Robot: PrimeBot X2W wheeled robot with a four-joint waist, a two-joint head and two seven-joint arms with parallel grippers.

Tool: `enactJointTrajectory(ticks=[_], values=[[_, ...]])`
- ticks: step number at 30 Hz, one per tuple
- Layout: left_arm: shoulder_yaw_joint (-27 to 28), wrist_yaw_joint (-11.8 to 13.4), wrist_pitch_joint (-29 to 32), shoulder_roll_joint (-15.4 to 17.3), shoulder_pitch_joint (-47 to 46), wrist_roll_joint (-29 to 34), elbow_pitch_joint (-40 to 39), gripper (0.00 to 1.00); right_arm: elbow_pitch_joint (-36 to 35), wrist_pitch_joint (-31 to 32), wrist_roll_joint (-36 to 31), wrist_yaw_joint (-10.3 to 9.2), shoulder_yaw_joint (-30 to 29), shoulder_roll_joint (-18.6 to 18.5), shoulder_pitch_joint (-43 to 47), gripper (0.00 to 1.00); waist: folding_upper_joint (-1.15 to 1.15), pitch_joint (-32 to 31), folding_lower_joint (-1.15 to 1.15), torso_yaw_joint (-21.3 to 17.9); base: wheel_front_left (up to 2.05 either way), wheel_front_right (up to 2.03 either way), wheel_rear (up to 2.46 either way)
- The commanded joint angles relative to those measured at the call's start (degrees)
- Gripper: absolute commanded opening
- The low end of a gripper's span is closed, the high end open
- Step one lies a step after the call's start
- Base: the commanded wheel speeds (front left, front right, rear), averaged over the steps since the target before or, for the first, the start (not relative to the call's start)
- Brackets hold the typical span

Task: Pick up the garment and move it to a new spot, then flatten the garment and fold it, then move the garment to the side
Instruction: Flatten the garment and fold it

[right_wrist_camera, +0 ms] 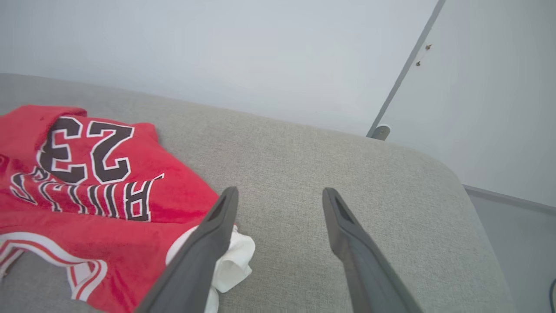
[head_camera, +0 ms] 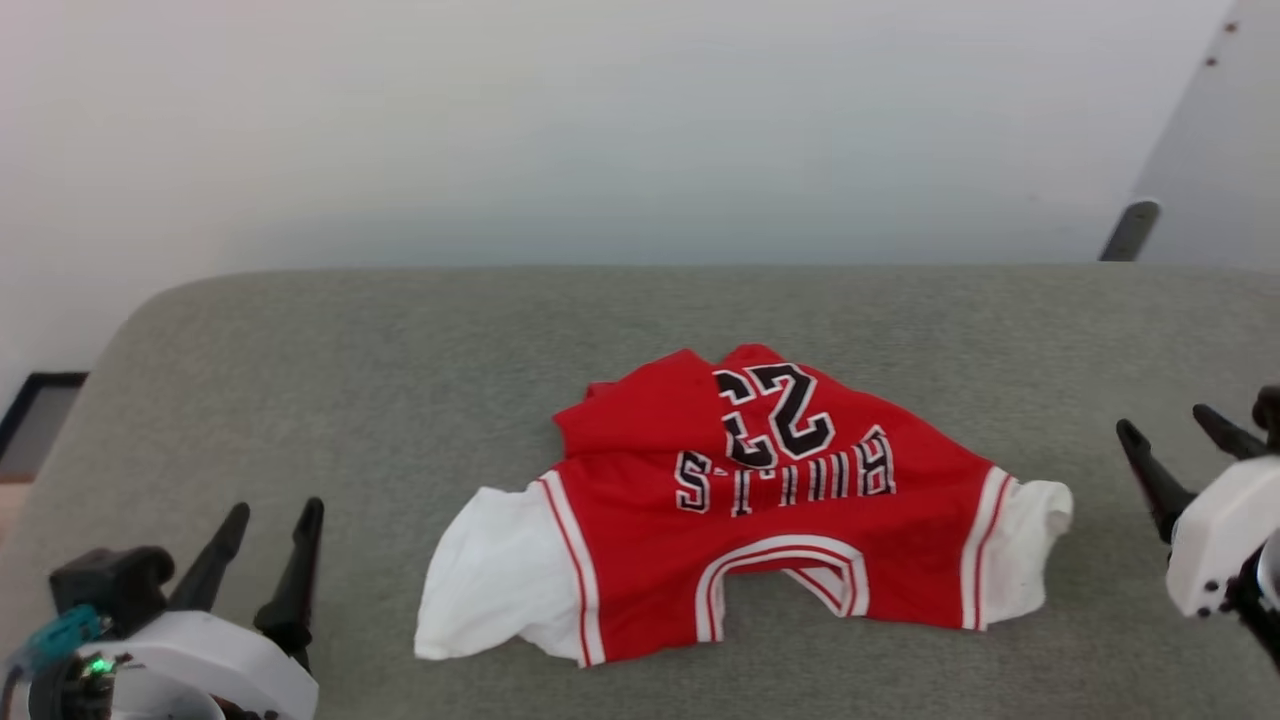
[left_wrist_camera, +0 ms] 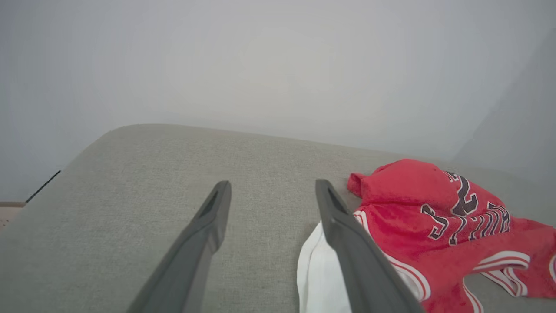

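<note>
Garment (head_camera: pixel 760 520) rumpled on cushion (head_camera: pixel 300 380), whole in head view, cropped in wrist views

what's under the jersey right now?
The grey fabric surface shows all around the garment and through its neckline gap. Whatever lies beneath the red body and white sleeves is covered, so I cannot tell.

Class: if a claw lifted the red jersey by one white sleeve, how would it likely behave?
The jersey would probably droop limply: it already lies rumpled, its far edge folded over. It looks thin, so likely light. Pushed, it would probably bunch on the textured grey cushion rather than slide.
</note>
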Motion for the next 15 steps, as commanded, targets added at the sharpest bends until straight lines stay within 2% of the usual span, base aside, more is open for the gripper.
enactJointTrajectory(ticks=[1,7,15], values=[[0.00,-0.14,0.49,0.21,0.21,-0.32,-0.28,1.00,-0.77,-0.49,-0.53,-0.06,-0.63,0.68,1.19,1.00,0.00,-0.45,0.00,-1.77,0.00,0.00,0.00],[-0.67,-1.21,6.59,1.95,-1.15,-3.10,-1.68,1.00,-8.48,-2.38,-3.38,-0.05,-5.97,5.54,8.60,1.00,0.00,-0.42,0.00,-4.41,0.00,0.00,0.00],[-1.86,-2.32,18.67,4.66,-4.67,-8.53,-0.59,1.00,-14.76,-1.81,-5.06,-0.05,-10.85,12.61,16.05,1.00,0.00,0.26,0.00,-6.89,0.00,0.00,0.00]])
